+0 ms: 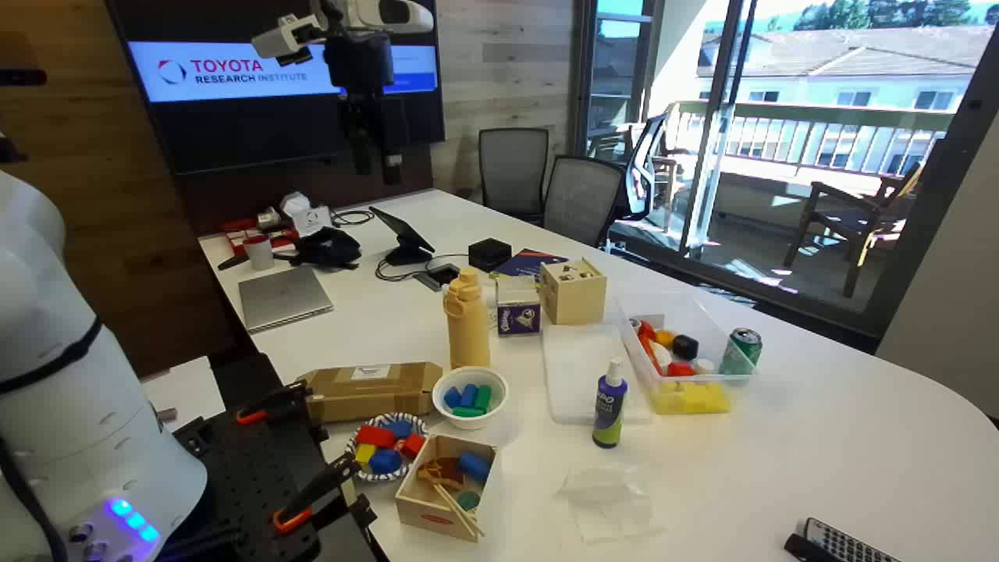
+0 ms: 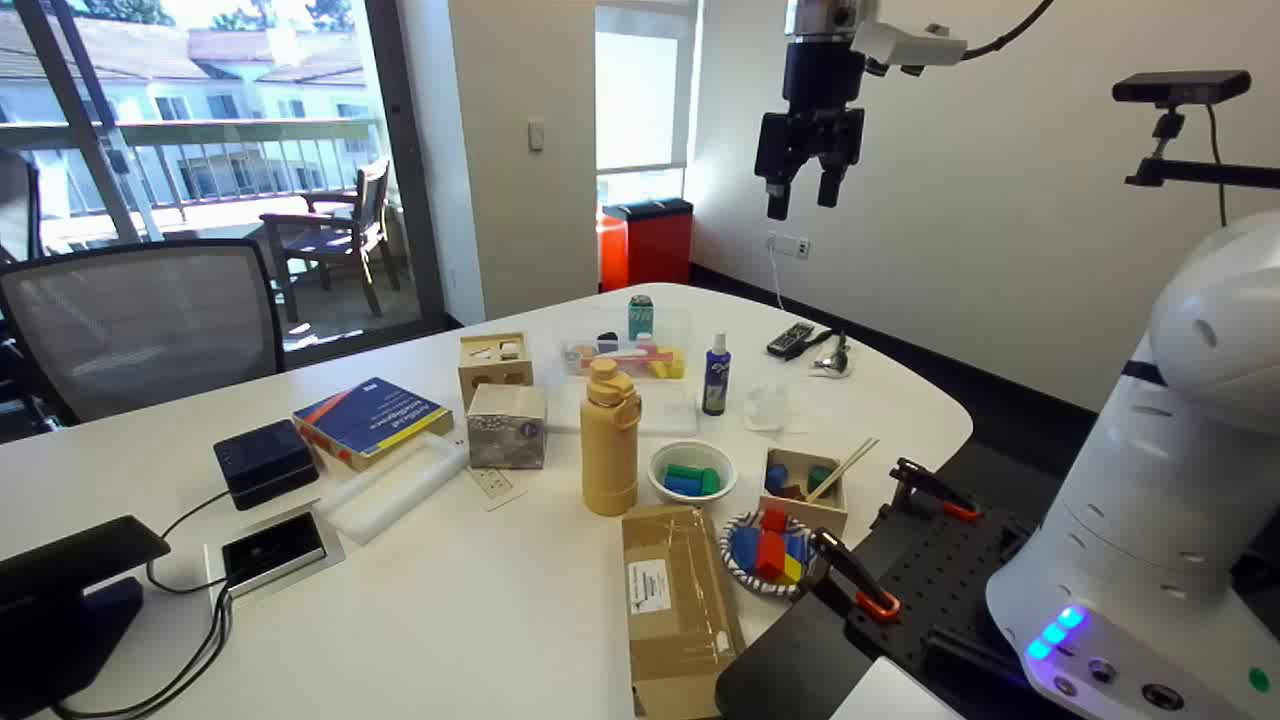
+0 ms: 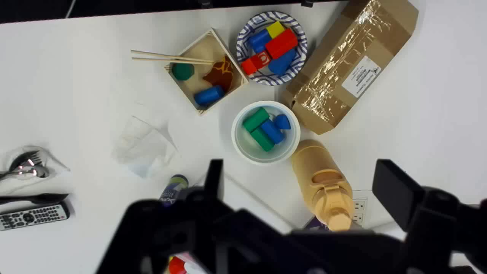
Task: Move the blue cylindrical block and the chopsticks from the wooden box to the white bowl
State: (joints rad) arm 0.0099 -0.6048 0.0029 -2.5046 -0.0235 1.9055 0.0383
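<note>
Because wooden box (image 1: 417, 511) walls it in, blue cylindrical block (image 1: 474, 466), in exterior view, lies penned. In exterior view, jaws hang spread, unladen above desk (image 2: 480, 610), likely for clearance. Wrist view: box rim props chopsticks (image 3: 182, 58); white bowl (image 3: 249, 149) stands near as likely target.

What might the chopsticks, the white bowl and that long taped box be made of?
Chopsticks: probably bare wood or bamboo, pale and matte.
White bowl: perhaps plastic; smooth and even, but ceramic is possible.
Taped box: likely cardboard, matte brown under glossy tape.
</note>
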